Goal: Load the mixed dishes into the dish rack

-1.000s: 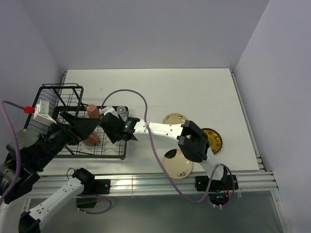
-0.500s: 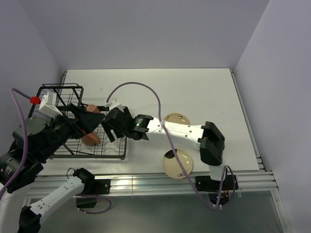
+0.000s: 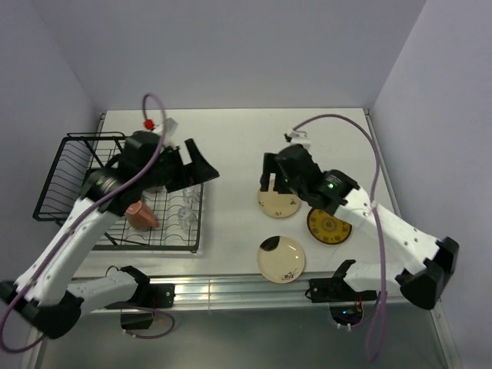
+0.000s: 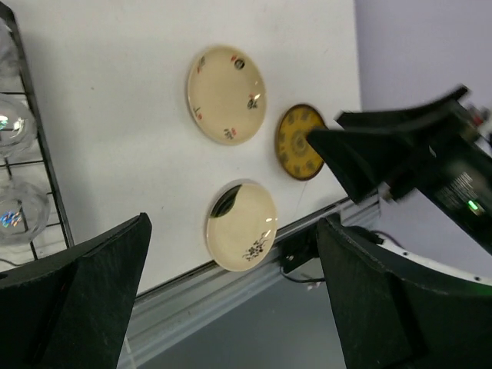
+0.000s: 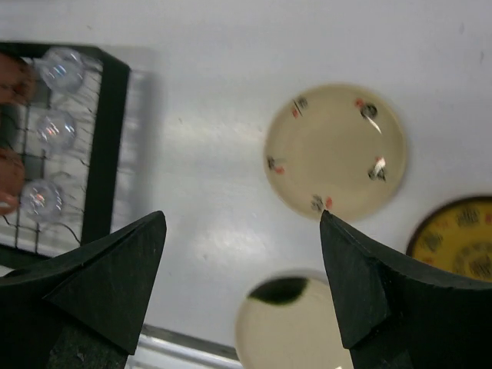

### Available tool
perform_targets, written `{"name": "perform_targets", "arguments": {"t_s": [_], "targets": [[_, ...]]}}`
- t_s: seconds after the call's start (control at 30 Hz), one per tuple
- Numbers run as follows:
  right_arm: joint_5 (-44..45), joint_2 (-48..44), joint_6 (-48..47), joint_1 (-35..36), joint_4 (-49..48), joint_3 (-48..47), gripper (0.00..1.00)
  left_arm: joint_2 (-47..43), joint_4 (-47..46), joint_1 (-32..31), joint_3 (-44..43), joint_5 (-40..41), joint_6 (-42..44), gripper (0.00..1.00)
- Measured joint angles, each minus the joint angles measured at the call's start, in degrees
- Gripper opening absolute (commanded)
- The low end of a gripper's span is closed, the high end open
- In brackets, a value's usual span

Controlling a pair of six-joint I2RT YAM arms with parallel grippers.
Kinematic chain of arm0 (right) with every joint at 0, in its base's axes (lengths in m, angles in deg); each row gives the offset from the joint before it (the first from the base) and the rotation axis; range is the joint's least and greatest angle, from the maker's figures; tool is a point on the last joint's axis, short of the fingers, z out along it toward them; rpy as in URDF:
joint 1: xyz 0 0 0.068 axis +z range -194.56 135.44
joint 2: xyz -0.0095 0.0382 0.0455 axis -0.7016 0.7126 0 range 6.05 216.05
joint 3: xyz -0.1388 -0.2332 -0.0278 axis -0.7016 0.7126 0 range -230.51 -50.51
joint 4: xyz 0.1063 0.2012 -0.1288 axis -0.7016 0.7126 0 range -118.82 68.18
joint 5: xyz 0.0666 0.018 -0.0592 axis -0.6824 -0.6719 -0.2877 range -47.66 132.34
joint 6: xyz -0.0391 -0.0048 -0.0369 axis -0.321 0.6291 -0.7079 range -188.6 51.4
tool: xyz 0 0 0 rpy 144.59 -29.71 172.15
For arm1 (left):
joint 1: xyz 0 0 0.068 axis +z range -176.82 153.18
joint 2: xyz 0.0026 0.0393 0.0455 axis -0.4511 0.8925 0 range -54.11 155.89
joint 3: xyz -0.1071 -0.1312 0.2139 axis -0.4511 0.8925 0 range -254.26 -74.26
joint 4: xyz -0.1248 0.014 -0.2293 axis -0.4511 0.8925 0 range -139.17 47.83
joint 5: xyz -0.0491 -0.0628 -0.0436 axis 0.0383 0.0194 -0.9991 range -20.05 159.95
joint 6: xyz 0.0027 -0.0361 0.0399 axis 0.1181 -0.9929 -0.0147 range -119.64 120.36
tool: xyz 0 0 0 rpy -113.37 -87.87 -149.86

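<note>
Currently on table [image 3: 231, 131]: three plates lying flat to the right of the dish rack [image 3: 77, 165], none touching another.
Rack form: black wire, at the table's left side; raised basket end at the far left, flat grid base to its right and nearer.
Left gripper [image 4: 234, 223]: jaws spread wide with nothing between them; raised over the rack's far right corner.
Right gripper [image 5: 242, 215]: jaws spread wide and empty; raised above the table beside the far cream plate [image 3: 278, 204].
Glasses [image 5: 50, 129]: three, clear, in a row along the rack's right edge, inside the frame.
Pink mugs: two, on the grid base just left of the glasses; the near mug [image 3: 142, 217] is plain in the overhead view, the far mug [image 5: 11, 77] shows only at the edge of the right wrist view.
Far cream plate, detail: floral, partly covered by the right gripper in the overhead view.
Yellow ornate plate [image 3: 329, 226]: on the table, just right of the far cream plate and nearer.
Near cream plate [image 3: 281, 258]: floral, close to the table's near edge, with a dark painted patch at its rim.
</note>
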Motion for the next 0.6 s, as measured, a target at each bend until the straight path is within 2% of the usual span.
{"name": "perform_targets", "arguments": {"t_s": [0.17, 0.33, 0.6], "targets": [[-3.21, -11.21, 2.45, -0.74, 3.30, 11.47, 0.88, 15.52, -2.95, -0.52, -1.09, -3.50, 3.65, 0.98], [-6.05, -18.12, 6.23, -0.98, 5.33, 18.78, 0.88, 30.14, -4.76, -1.64, -5.29, -4.85, 6.58, 0.98], [-7.17, -24.41, 9.25, -1.90, 8.02, 20.87, 0.88, 46.60, -6.99, -5.46, -13.29, -6.64, 7.10, 0.97]]}}
